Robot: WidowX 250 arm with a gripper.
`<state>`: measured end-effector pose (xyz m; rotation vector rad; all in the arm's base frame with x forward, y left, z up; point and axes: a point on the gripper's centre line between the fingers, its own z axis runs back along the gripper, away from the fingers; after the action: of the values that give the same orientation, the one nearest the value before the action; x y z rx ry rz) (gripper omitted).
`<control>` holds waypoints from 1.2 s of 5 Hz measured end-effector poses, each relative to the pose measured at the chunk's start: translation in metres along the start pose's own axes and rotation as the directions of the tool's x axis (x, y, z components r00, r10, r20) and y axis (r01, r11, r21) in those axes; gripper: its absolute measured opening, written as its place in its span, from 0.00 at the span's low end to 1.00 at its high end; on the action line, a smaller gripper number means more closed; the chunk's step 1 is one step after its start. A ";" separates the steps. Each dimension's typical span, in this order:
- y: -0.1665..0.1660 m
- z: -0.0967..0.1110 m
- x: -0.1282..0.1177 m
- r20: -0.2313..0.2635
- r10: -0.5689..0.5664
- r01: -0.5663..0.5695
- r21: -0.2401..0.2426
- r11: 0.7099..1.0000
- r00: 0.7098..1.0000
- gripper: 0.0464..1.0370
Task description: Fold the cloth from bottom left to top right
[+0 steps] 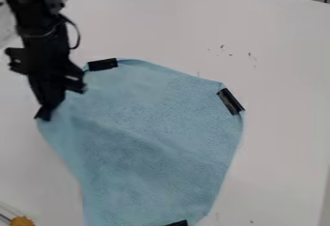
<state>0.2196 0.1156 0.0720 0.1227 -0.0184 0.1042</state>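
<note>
in the camera view, the cloth [155, 138] is light blue, with a finely textured face and a few soft creases. a darker, shaded band slants over its middle and lower part, while the upper part looks paler and flatter. its outline is uneven: the top edge bows gently, the right side slants down and inward, and the left side runs in a slope from the gripper [44, 114] to the bottom of the view. one black strip [103, 64] sits at its upper left edge, a second black strip [230, 101] lies aslant at its right corner, and a third black strip [177, 223] shows at the bottom.

the cloth lies on the white table [277, 138], from the left of the view across the middle and down to the bottom edge. most of it is to the right of the gripper and lower in the view. the black arm [35, 7] comes in from the upper left, and the gripper's tip is right at the cloth's left corner. whether it is clenched on the cloth or released, i can't tell. small dark specks [250, 54] dot the table beyond the cloth, and an orange-yellow thing [22, 221] is at the lower left.
</note>
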 end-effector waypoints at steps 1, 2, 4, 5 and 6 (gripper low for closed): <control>-0.029 -0.008 0.025 0.002 -0.071 0.071 -0.044 0.997 0.997 0.02; -0.055 -0.021 0.043 0.002 -0.120 0.120 -0.088 0.989 0.993 0.02; -0.079 -0.057 0.066 0.033 -0.176 0.179 -0.205 0.962 0.984 0.02; -0.079 -0.058 0.078 0.061 -0.187 0.196 -0.224 0.955 0.980 0.04; -0.082 -0.058 0.082 0.066 -0.199 0.209 -0.223 0.952 0.978 0.21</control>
<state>0.3099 0.0506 0.0070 -0.1048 -0.0602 -0.1080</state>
